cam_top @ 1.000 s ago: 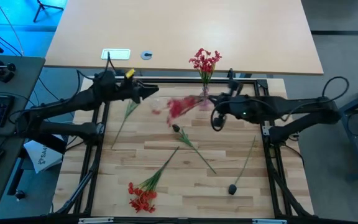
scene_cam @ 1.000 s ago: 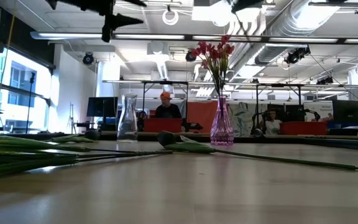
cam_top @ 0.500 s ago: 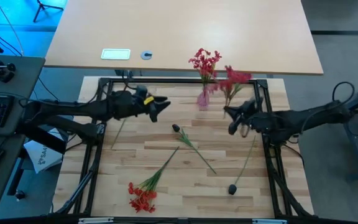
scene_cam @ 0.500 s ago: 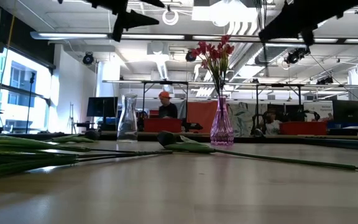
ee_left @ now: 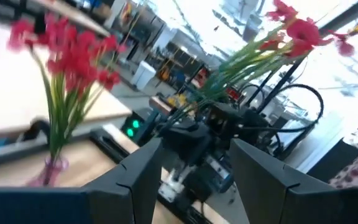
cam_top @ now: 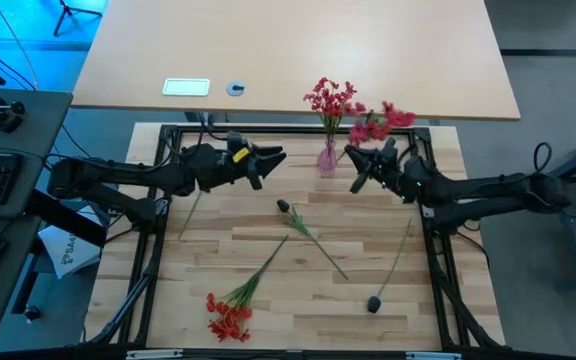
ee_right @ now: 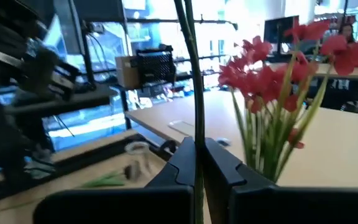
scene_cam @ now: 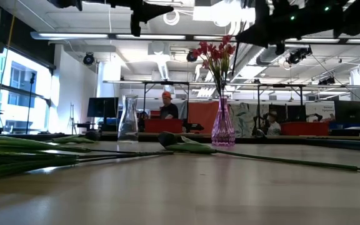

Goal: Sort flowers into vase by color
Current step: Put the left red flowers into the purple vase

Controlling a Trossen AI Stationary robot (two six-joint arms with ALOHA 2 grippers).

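A pink vase (cam_top: 326, 157) at the table's far side holds a bunch of red flowers (cam_top: 328, 98). Just right of it, my right gripper (cam_top: 354, 162) is shut on another red flower spray (cam_top: 378, 120), whose blossoms stand off the vase's far right. My left gripper (cam_top: 273, 157) hangs open and empty left of the vase, facing the right gripper. A clear vase (scene_cam: 128, 117) stands at the far left. Two dark-budded flowers (cam_top: 284, 207) (cam_top: 375, 303) and a red spray (cam_top: 230, 315) lie flat on the table. My right gripper pinches the spray's thin green stem (ee_right: 196, 124) between its two shut fingers, low on the stem. The fingers lie about level and cross the stem. The spray is lifted clear of the table, rising from the fingers to its blossoms (ee_left: 297, 31).
A green stem (cam_top: 203, 185) lies under my left arm. A black frame (cam_top: 268, 130) runs round the wooden table. Beyond it stands a large desk (cam_top: 298, 50). People sit in the room behind (scene_cam: 167, 106).
My right gripper has sunk a little, staying beside the pink vase. The red spray's blossoms, earlier between the two grippers, now stand at the vase's far right. My left gripper has moved toward the table's right, still open.
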